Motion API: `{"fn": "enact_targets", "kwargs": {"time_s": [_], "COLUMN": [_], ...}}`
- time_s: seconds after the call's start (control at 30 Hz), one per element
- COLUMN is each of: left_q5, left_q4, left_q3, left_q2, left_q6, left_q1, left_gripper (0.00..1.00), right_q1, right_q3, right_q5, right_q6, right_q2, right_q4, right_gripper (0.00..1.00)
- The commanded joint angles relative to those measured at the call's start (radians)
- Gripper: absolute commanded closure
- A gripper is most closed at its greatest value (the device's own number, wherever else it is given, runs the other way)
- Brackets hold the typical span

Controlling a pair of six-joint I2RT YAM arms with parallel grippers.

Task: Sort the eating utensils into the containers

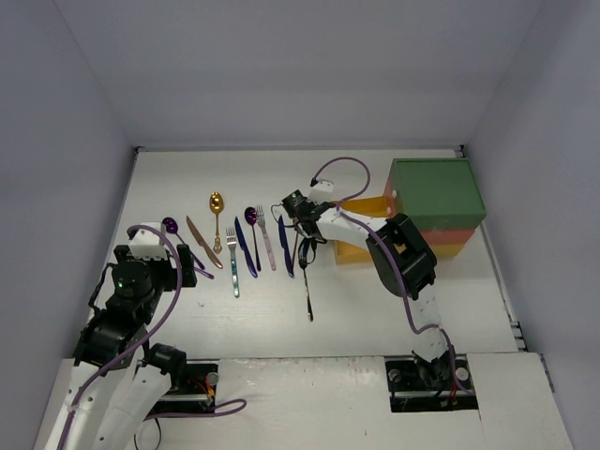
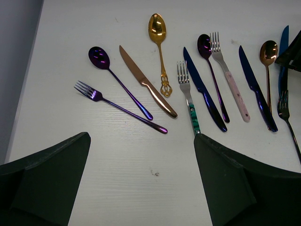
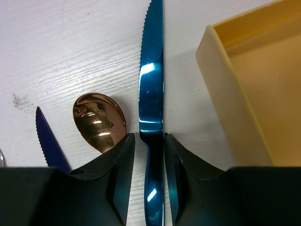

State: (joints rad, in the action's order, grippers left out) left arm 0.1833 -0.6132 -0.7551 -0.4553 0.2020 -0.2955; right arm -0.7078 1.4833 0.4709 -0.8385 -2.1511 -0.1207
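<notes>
Right gripper (image 3: 149,137) is straddling the blue knife (image 3: 151,84), lying flat at 9 o'clock of the yellow drawer (image 3: 221,89); cannot tell if it's clamping. Knife is looking stiff, light and slick, so pinching across the handle near the blade is seeming safest. Left gripper (image 2: 141,136) is hanging wide open

The left arm (image 1: 117,323) and right arm (image 1: 405,258) are black and white, with purple cables (image 1: 345,160), a green light (image 1: 120,281) and thick black fingers (image 3: 113,181).
</notes>
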Motion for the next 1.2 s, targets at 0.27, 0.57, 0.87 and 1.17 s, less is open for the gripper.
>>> {"fn": "enact_targets", "kwargs": {"time_s": [0.27, 0.57, 0.87, 1.17], "left_q5": [-0.004, -0.004, -0.005, -0.004], "left_q4": [0.076, 0.075, 0.074, 0.073], "left_q3": [-0.006, -0.004, -0.004, -0.001], "left_q2": [-0.006, 0.005, 0.015, 0.018], "left_q6": [0.001, 0.000, 0.001, 0.000], "left_q1": [-0.004, -0.004, -0.004, -0.004], "left_gripper": [0.10, 0.09, 0.10, 0.09], "right_q1": [-0.007, -0.012, -0.013, -0.018], "right_q3": [-0.014, 0.026, 0.072, 0.102], "right_q5": [-0.035, -0.070, -0.192, -0.193], "right_q6": [-0.046, -0.013, 0.024, 0.057], "right_q2": [-0.043, -0.070, -0.113, -0.105], "right_q4": [-0.243, -0.287, -0.289, -0.287], "right_gripper": [0.73, 0.74, 0.77, 1.00]}}
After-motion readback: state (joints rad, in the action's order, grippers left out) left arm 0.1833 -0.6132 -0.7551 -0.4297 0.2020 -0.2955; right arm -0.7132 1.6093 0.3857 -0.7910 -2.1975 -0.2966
